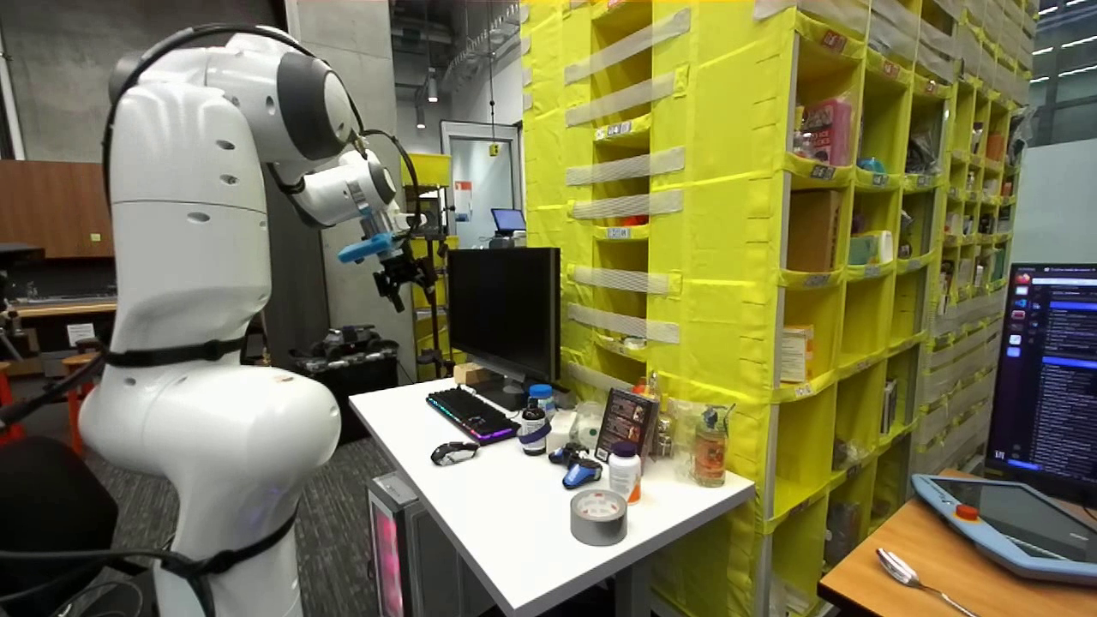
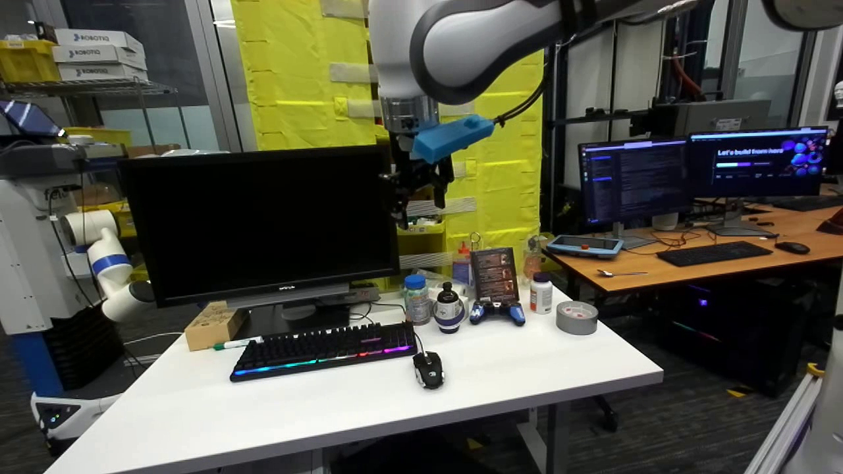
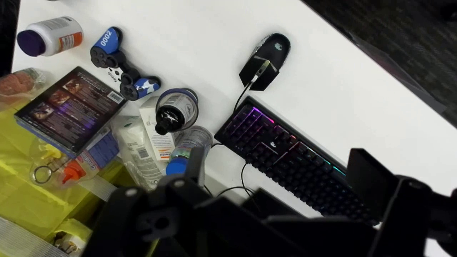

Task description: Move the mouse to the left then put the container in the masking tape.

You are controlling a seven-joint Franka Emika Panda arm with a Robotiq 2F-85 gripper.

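White bench [image 2: 283, 411]: mouse [image 2: 429, 371] near, just right of the keyboard [image 2: 326, 347], likely for right-handed use. Farther right, masking tape [image 2: 577, 322] lies flat, presumably to receive the container [image 2: 541, 296], upright just beyond. Pincer [image 2: 421, 213] overhead, spread, empty.

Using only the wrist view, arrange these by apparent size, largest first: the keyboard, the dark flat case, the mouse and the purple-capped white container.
1. Keyboard, even partly covered.
2. Dark flat case.
3. Mouse and purple-capped white container: they look much alike in size, so these two stay unranked.
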